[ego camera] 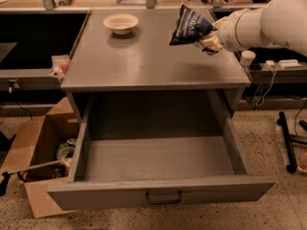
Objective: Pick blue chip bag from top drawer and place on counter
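The blue chip bag (188, 26) hangs in the air over the right rear part of the gray counter (144, 61). My gripper (209, 40) reaches in from the right on its white arm and is shut on the bag's lower right corner. The bag is tilted, its top pointing up and left, and it looks clear of the counter surface. The top drawer (158, 159) stands pulled fully out below the counter. Its inside is bare, and its dark pull handle (163, 198) is on the front panel.
A white bowl (120, 22) sits at the counter's back left. A brown cardboard box (38, 152) with clutter stands on the floor left of the drawer. A small white container (247, 57) and cables lie on the shelf at right. Dark stand legs (287, 143) are on the floor at right.
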Motion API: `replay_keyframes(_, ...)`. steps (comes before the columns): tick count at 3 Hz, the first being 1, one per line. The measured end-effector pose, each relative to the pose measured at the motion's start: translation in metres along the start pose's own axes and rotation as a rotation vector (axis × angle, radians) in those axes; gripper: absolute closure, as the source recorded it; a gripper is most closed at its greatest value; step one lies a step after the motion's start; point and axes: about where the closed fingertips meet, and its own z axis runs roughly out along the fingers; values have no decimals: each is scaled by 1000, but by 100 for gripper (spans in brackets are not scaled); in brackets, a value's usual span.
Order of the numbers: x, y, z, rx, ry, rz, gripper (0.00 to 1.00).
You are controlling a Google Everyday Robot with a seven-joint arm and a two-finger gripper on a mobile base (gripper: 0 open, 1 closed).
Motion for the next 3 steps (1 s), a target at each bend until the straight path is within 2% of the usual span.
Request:
replay_keyframes(1,18,-35,43,29,-24,131,100)
replay_keyframes(2,27,-59,84,39,-54,227,100)
replay_keyframes(3,33,-70,121,26,-61,284,100)
